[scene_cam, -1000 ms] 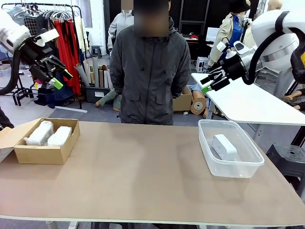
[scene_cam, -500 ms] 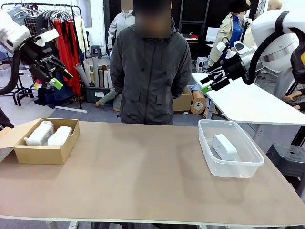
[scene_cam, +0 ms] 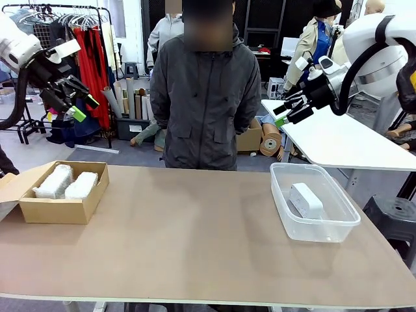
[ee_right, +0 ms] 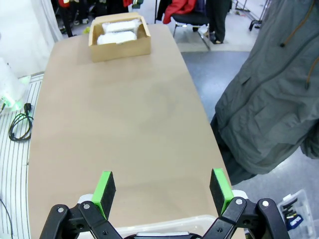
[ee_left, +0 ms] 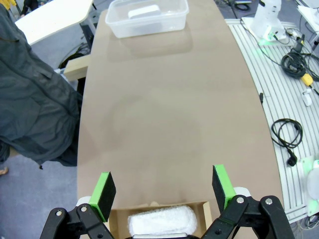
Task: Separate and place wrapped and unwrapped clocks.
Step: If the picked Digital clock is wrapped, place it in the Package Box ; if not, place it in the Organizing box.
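Clocks, front view: two wrapped clocks (scene_cam: pixel 65 182) lie side by side in the brown cardboard box (scene_cam: pixel 58 209) at the table's left end. The bare clock (scene_cam: pixel 305 199) lies in the clear plastic tub (scene_cam: pixel 328 229) at the right end. Each kind has its own home, so the sorting looks done.
Person, front view: the person (scene_cam: pixel 205 104) stands at the far side of the table (scene_cam: pixel 188 240), touching nothing on it.
Left claw, front view: the left gripper (scene_cam: pixel 77 101) hangs high above the box, fingers apart, holding nothing.
Right claw, front view: the right gripper (scene_cam: pixel 281 114) hangs high above the tub, also spread and empty.
Left wrist view: the green pads (ee_left: pixel 104 194) stand wide apart. One wrapped bundle (ee_left: pixel 162 220) sits in the box right below them. The tub (ee_left: pixel 149 22) is far off at the other end.
Right wrist view: the green pads (ee_right: pixel 103 188) are wide apart here too. The tub's rim (ee_right: pixel 164 224) shows just below, and the box (ee_right: pixel 119 47) is far away across the bare table.
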Action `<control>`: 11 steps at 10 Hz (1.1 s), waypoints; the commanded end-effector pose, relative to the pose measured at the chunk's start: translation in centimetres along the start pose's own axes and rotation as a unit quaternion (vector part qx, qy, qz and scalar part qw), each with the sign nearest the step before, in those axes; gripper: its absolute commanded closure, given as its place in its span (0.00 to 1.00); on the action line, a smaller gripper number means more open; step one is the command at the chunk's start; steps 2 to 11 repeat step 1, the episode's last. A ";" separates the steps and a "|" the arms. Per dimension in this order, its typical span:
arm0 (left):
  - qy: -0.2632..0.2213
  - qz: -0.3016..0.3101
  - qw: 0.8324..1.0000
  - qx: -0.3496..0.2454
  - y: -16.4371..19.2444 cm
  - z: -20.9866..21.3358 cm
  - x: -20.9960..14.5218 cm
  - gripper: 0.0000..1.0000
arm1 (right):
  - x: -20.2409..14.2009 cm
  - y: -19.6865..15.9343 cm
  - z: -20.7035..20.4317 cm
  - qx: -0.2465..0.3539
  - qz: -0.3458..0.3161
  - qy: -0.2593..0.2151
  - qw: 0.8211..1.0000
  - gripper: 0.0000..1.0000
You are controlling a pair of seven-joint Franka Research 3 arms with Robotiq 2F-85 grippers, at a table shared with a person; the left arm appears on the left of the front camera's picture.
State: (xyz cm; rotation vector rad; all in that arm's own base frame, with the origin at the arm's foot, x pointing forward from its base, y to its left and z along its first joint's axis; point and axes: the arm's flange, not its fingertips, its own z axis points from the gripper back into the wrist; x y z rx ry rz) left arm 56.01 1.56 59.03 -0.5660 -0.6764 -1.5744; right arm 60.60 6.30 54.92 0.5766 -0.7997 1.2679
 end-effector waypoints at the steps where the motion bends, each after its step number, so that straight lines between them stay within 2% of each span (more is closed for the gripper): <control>1: 0.004 -0.001 1.000 -0.002 -0.1 0.0 0.0 0.00 | 0.2 0.1 0.1 -0.004 -0.001 -0.005 1.000 0.00; 11: 0.004 -0.001 1.000 -0.002 -0.1 0.0 0.0 0.00 | 0.2 0.1 0.1 -0.004 -0.001 -0.005 1.000 0.00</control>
